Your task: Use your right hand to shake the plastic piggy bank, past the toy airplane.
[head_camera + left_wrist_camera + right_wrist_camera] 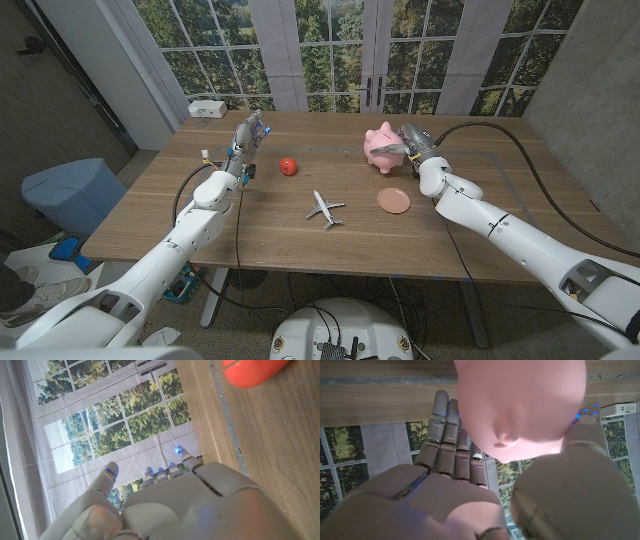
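Piggy bank (pixel 520 405) in right hand (pixel 470 500), close-up.

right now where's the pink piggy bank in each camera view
Head view: the piggy bank stands at the table's far right, with the right hand at its side.
Right wrist view: the piggy bank is close up, between the right hand's fingers and thumb.
Left wrist view: it is not in this picture.
Shared landmark: the wooden table, also in the wrist views.
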### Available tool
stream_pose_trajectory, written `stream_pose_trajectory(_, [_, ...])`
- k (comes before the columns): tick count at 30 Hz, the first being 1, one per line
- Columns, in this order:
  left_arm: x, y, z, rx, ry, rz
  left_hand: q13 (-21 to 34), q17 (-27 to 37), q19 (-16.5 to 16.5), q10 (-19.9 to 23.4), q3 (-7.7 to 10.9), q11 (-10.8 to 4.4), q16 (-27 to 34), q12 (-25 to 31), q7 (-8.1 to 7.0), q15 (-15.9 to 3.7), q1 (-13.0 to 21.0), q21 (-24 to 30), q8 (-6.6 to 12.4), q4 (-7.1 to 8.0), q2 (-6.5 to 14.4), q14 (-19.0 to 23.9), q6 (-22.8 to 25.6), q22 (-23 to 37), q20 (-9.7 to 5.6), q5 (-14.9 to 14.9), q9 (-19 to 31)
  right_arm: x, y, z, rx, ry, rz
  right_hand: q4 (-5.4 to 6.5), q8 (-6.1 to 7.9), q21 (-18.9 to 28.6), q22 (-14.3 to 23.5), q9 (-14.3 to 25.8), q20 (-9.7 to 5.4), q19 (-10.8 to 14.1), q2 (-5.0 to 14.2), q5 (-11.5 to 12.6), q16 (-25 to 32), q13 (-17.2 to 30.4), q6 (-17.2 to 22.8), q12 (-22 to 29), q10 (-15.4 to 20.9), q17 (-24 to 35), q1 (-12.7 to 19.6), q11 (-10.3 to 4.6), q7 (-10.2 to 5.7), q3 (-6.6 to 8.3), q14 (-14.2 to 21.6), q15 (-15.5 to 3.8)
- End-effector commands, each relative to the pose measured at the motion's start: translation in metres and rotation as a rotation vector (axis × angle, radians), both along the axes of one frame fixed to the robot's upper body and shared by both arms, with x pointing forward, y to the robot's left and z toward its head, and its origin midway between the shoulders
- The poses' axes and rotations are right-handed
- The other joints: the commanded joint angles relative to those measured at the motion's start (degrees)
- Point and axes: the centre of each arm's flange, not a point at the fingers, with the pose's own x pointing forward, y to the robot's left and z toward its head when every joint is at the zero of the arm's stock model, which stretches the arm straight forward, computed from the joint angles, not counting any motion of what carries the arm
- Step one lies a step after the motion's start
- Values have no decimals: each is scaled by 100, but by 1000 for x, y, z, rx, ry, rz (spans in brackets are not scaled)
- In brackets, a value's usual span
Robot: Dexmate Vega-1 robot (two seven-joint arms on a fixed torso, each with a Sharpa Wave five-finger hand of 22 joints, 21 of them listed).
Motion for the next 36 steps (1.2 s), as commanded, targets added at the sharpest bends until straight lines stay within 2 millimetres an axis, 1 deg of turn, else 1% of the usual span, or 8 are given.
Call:
stream_pose_trajectory(1, [0,-3,2,6,-2,0,16,20,33,-24,20,-17,2,0,-4,-155,-57,-31,13,-33,278,-8,7,15,7,-4,31,7,-2,-3,-22,45,-33,-18,14,29,6,387,-1016,-685,1885,42,-66,1068,1940,-28,1884,15,1843,-1898,-1394,1639,1579,-2367])
stream_pose_trajectory(8, [0,-4,3,6,-2,2,16,18,32,-34,18,-16,1,-4,-12,-157,-55,-31,14,-40,273,-9,8,15,8,-5,31,6,-4,-4,-38,34,-67,67,-228,-27,7,292,-823,-840,1773,54,-541,701,1516,-477,1469,-220,1475,-1821,-1464,1558,1046,-2320])
stream_pose_trajectory(17, [-1,-6,4,7,-5,1,16,12,32,-28,18,-19,-2,-1,-30,-158,-42,-31,17,-61,267,-7,19,15,13,-5,31,6,-4,-3,-65,66,-120,98,-926,-229,5,28,-489,-1169,1474,-21,-1562,198,365,-1407,113,-1044,853,-1811,-1637,1413,-44,-2238])
stream_pose_trajectory(21, [-1,-6,3,6,-6,1,16,11,32,-27,19,-21,-3,0,-31,-158,-39,-31,17,-67,267,-9,21,15,13,-5,31,6,-4,-3,-77,77,-142,91,-1155,-368,2,-38,-361,-1383,1374,-46,-1902,77,18,-1757,-572,-1302,655,-1768,-1653,1314,-630,-2041])
stream_pose_trajectory(23, [-1,-6,4,8,-6,1,16,11,33,-25,19,-24,-2,0,-32,-156,-38,-31,17,-68,268,-8,21,15,14,-5,31,6,-3,-2,-81,87,-155,110,-1206,-417,0,-50,-315,-1451,1320,-54,-1996,50,-48,-1793,-685,-1380,554,-1749,-1640,1274,-774,-1952])
stream_pose_trajectory(28, [-3,-6,3,8,-9,1,16,10,33,-27,20,-26,-1,-1,-32,-149,-35,-31,18,-73,269,-2,26,15,19,-5,31,5,-3,-1,-82,110,-172,140,-1713,-741,-7,-103,-80,-1830,1133,-11,-2383,-123,-862,-1897,-1610,-1660,159,-1571,-1656,1035,-1610,-1647])
stream_pose_trajectory(32, [-4,-6,3,7,-10,1,16,10,34,-27,21,-25,-1,0,-37,-153,-32,-31,20,-77,272,-1,31,15,20,-5,31,2,-4,-1,-75,95,-168,157,-2102,-1091,-12,-126,157,-2241,1036,54,-2614,-301,-1623,-1903,-2296,-1853,-109,-1408,-1555,822,-2284,-1427])
stream_pose_trajectory(36, [-5,-5,2,6,-12,1,16,10,35,-27,22,-28,-1,0,-38,-145,-31,-30,19,-79,274,-3,31,15,21,-5,31,-1,-5,0,-65,90,-157,203,-2193,-1361,-16,-133,297,-2461,953,116,-2712,-445,-2071,-1888,-2748,-2038,-409,-1303,-1443,642,-2722,-1263])
